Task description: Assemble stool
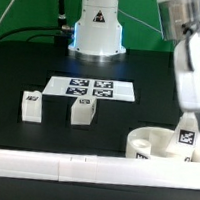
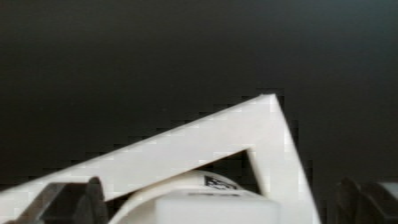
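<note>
Gripper [image 2: 228,198] spread, released, above leg [image 1: 185,139] standing in seat [image 1: 143,145], lower right; two more legs [image 1: 82,111] loose centre-left, not yet fitted.

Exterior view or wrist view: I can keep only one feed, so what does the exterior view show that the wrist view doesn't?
Exterior only: the marker board, two loose legs near it, the seat disc and the arm's base. Wrist only: the fingers of the gripper, spread clear of the upright leg. Both: that upright leg with its tag, and white rail.
</note>
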Action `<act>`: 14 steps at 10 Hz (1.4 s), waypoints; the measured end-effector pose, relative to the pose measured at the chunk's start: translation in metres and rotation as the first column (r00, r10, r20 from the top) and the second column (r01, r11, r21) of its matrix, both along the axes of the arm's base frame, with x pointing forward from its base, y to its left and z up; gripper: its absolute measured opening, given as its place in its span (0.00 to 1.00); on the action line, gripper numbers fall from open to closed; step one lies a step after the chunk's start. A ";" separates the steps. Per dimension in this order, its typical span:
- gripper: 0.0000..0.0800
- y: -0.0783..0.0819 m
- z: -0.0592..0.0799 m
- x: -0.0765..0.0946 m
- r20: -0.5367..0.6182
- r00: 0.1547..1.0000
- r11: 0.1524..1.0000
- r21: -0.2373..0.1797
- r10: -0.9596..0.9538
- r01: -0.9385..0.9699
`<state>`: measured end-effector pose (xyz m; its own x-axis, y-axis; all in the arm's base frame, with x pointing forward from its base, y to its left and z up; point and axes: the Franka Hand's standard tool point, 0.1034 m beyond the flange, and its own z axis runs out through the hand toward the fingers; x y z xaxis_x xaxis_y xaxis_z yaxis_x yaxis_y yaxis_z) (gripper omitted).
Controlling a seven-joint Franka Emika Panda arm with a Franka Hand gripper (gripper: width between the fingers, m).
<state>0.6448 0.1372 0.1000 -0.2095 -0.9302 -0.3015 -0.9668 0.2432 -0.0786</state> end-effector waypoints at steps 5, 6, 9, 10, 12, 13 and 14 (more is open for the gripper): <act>0.81 0.005 0.008 0.000 0.079 0.923 0.926 -0.070 0.376 -0.371; 0.81 0.005 0.008 -0.004 0.070 0.838 0.839 -0.106 0.541 -0.533; 0.81 0.006 0.015 0.000 0.063 0.433 0.434 -0.253 0.899 -0.864; 0.81 0.013 0.018 0.000 0.064 0.421 0.423 -0.262 0.905 -0.868; 0.81 0.012 0.017 0.000 0.063 0.268 0.274 -0.295 0.961 -0.915; 0.81 0.012 0.017 0.000 0.048 0.150 0.157 -0.321 0.988 -0.934; 0.81 0.013 0.018 -0.001 0.009 -0.059 -0.052 -0.358 0.998 -0.932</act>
<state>0.6442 0.1505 0.1175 0.9871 -0.1523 0.0493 -0.1420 -0.9753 -0.1692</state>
